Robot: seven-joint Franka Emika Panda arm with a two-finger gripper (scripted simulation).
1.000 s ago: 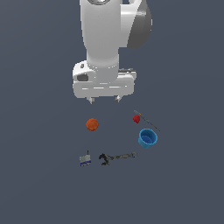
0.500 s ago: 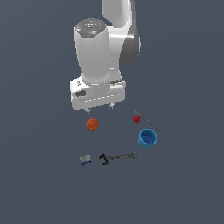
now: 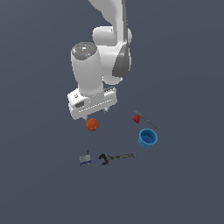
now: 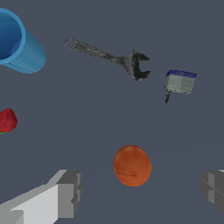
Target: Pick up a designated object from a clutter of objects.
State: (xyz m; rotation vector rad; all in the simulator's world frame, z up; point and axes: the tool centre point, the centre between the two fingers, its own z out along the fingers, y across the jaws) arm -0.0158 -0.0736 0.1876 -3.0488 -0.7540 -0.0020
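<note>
The designated object, a small round orange-red ball [image 3: 92, 124] [image 4: 132, 166], lies on the dark floor among the clutter of objects. My gripper [image 3: 95, 114] [image 4: 141, 193] hangs just above it, open and holding nothing. In the wrist view the ball sits between the two grey fingers [image 4: 66, 192], nearer the one at the picture's left, and touches neither. In the exterior view the white hand is just above the ball's top edge.
A blue cup [image 3: 147, 138] [image 4: 17, 43], a small red strawberry-like piece [image 3: 137, 118] [image 4: 6, 120] and a thin rod [image 3: 148, 121] lie toward the exterior view's right. A dark wrench [image 3: 116, 157] [image 4: 109, 57] and a grey-blue box [image 3: 85, 160] [image 4: 180, 82] lie nearer the camera.
The arm has swung toward the exterior view's left and come down, bringing the open gripper over the orange ball. None of the objects has moved.
</note>
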